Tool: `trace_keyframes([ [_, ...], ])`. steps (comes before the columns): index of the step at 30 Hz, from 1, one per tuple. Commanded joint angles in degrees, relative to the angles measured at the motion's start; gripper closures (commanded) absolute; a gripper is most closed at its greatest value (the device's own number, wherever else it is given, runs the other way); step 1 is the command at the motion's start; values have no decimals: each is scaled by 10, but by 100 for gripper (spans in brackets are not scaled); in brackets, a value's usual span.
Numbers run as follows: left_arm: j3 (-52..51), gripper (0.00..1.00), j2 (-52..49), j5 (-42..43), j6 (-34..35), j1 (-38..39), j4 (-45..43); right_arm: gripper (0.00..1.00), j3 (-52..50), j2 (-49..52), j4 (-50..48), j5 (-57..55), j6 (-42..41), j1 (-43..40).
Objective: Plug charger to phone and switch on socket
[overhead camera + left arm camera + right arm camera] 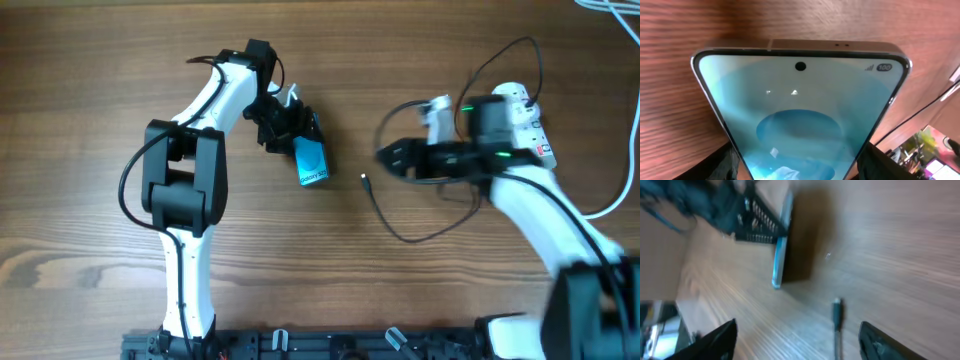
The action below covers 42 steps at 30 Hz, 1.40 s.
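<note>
The phone (312,163), with its teal screen, is gripped by my left gripper (296,134) left of the table's middle. In the left wrist view the phone (800,115) fills the frame, with the black fingers (715,165) pressed on both of its long edges. The charger, a thin black cable (405,236), lies on the wood, its connector (364,180) a short way right of the phone. My right gripper (388,157) moves fast, open, well above the connector. In the right wrist view the connector (837,308) lies between the spread fingers (715,340). The white socket (530,122) is partly hidden behind the right arm.
A thick white cord (620,195) runs along the right edge of the table. The charger's black cable (500,55) loops up over the socket. The arms' bases stand along the near edge (300,345).
</note>
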<state>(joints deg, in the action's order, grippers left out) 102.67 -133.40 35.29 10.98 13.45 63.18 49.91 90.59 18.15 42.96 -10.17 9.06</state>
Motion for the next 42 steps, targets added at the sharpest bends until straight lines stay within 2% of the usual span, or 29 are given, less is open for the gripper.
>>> trace_keyframes([
  [1, -7, 40, -16, 14, -18, 13, 7, 14, -5, 116, -120, 21, -19, 104],
  [4, -7, 40, -16, 7, -31, 17, 20, 13, -5, 184, -262, 20, -69, 154],
  [6, -7, 40, -16, 7, -33, 19, 25, 14, -5, 199, -306, 3, -97, 168],
  [7, -7, 40, -16, 7, -33, 22, 26, 15, -5, 201, -312, -51, -120, 174],
  [10, -7, 40, -16, 7, -33, 28, 26, 16, -5, 201, -343, -78, -128, 183],
  [15, -7, 39, -16, -6, -46, 55, 35, 22, -5, 201, -328, -86, -155, 207],
  [18, -7, 38, -16, -33, -46, 64, 39, 34, -5, 201, -318, -87, -159, 207],
  [22, -7, 38, -16, -60, -46, 64, 39, 38, -5, 201, -299, -85, -196, 204],
  [26, -7, 38, -16, -88, -46, 64, 39, 48, -5, 201, -255, -84, -245, 183],
  [30, -7, 38, -16, -95, -46, 64, 39, 53, -5, 201, -247, -57, -244, 158],
  [32, -7, 38, -16, -95, -46, 64, 39, 60, -5, 201, -247, -54, -245, 158],
  [33, -7, 37, -16, -94, -46, 64, 39, 67, -5, 201, -247, -54, -244, 158],
  [36, -7, 36, -16, -94, -46, 64, 39, 70, -5, 201, -246, -54, -244, 158],
  [40, -7, 12, -16, -94, -46, 64, 39, 75, -5, 201, -247, -54, -245, 158],
  [42, -7, 9, -16, -94, -46, 64, 39, 74, -5, 201, -247, -54, -245, 158],
])
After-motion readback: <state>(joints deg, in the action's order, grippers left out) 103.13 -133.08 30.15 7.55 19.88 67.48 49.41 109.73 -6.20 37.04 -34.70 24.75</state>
